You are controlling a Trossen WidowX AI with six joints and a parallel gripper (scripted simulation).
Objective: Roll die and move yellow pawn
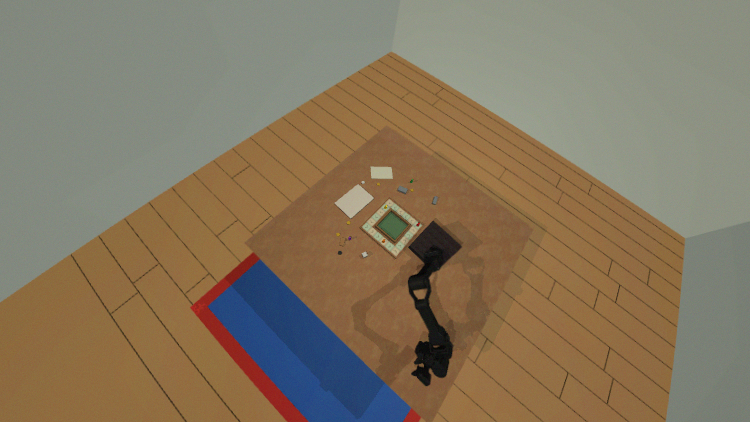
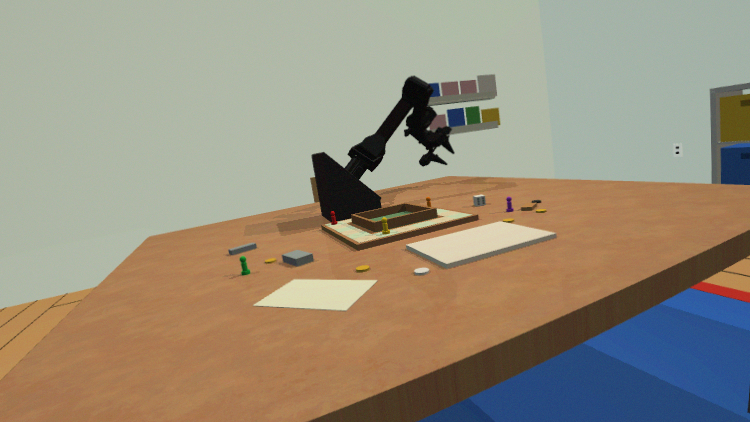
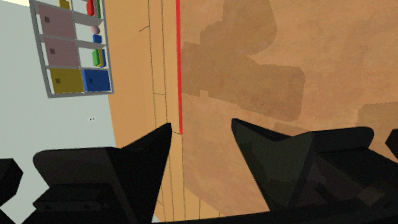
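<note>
The white die (image 1: 364,254) (image 2: 479,200) rests on the table beside the game board (image 2: 419,231), outside the tray (image 1: 393,225) (image 2: 403,221). The tray has a green floor and brown walls, sits in the middle of the board and looks empty. The yellow pawn (image 1: 386,206) (image 2: 385,225) stands upright on the board's track. My gripper (image 2: 449,157) (image 3: 201,125) is open, with nothing between its fingers. It is raised high above the table, away from the die and the board. The pips and arrows are too small to read.
A red pawn (image 2: 333,217) and an orange pawn (image 2: 428,202) stand on the board. A purple pawn (image 2: 509,204) stands near the die, a green pawn (image 2: 244,266) near a grey block (image 2: 297,257). A pale slab (image 1: 354,201) (image 2: 482,244) and a paper sheet (image 1: 381,172) (image 2: 317,294) lie nearby.
</note>
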